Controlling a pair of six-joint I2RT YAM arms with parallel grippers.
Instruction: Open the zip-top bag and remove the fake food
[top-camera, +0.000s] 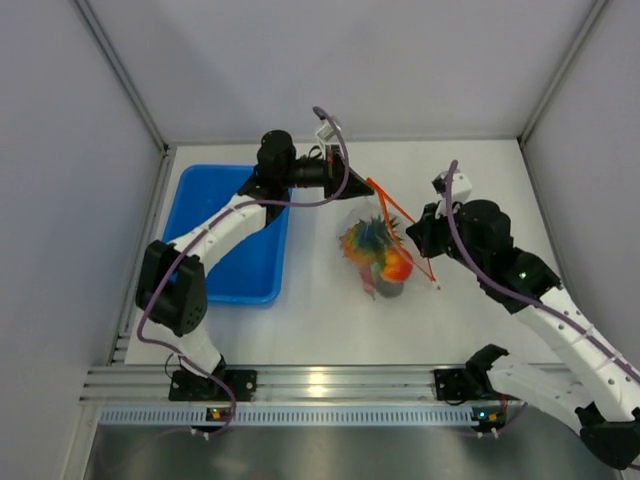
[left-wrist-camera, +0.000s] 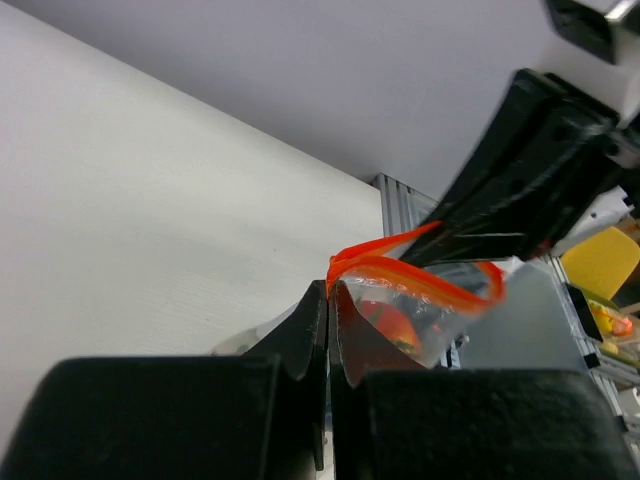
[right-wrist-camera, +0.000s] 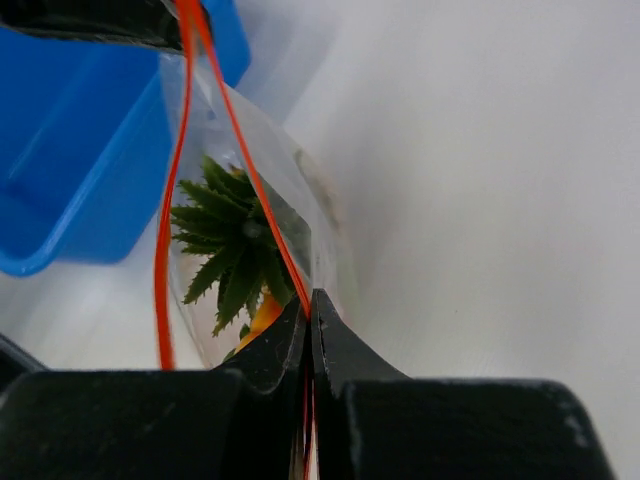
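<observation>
The clear zip-top bag (top-camera: 372, 235) hangs between my two grippers above the table's middle, its orange-red zip strip (top-camera: 398, 212) stretched across the top. My left gripper (top-camera: 352, 178) is shut on the strip's far end (left-wrist-camera: 345, 268). My right gripper (top-camera: 412, 236) is shut on the right side of the strip (right-wrist-camera: 305, 305). In the right wrist view the two strip sides are parted, so the mouth gapes. The fake food (top-camera: 380, 255) sits in the bag's bottom: green leafy pieces (right-wrist-camera: 235, 250), an orange round piece (top-camera: 397, 265) and a red piece (left-wrist-camera: 390, 322).
A blue rectangular tray (top-camera: 215, 240) lies at the left under the left arm, also in the right wrist view (right-wrist-camera: 70, 150). Grey walls enclose the table on three sides. An aluminium rail (top-camera: 330, 385) runs along the near edge.
</observation>
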